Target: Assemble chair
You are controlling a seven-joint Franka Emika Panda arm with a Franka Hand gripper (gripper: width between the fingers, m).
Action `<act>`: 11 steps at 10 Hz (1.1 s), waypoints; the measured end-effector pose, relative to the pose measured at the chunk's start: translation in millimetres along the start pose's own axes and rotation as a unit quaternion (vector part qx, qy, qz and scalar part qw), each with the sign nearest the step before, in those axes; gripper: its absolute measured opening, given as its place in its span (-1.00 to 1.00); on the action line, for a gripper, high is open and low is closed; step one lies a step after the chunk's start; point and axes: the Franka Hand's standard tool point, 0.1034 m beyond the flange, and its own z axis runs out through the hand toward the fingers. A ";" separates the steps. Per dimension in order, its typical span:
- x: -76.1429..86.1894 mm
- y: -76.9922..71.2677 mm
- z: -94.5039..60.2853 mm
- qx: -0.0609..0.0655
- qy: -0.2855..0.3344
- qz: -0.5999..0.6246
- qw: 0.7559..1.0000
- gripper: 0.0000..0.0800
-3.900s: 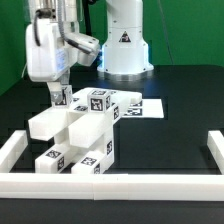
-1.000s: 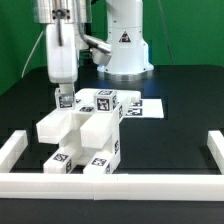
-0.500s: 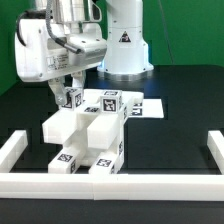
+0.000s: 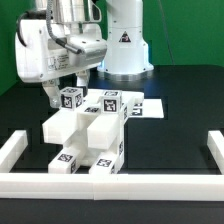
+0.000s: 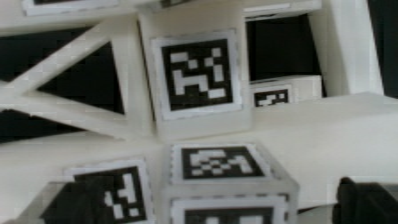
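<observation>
The pincer (image 4: pixel 66 96) stands wide open astride the top rear of the chair (image 4: pixel 85 135) on the counter (image 4: pixel 180 115).

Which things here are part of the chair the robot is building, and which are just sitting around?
For the job:
- the blocky matte-white plastic chair with black-and-white square tags
- the gripper, at the chair's top

Just there:
- the thin flat white marker board behind the chair
- the long low white border bars
- the black table
</observation>
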 end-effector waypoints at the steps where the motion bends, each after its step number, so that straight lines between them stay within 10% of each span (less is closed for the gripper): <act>1: -6.8 0.7 -1.5 -0.001 -0.003 -0.022 1.000 0.62; 5: -18.0 -7.3 -50.9 0.028 -0.046 -0.046 0.998 0.62; 11: -16.5 -6.3 -48.7 0.027 -0.044 -0.045 0.998 0.62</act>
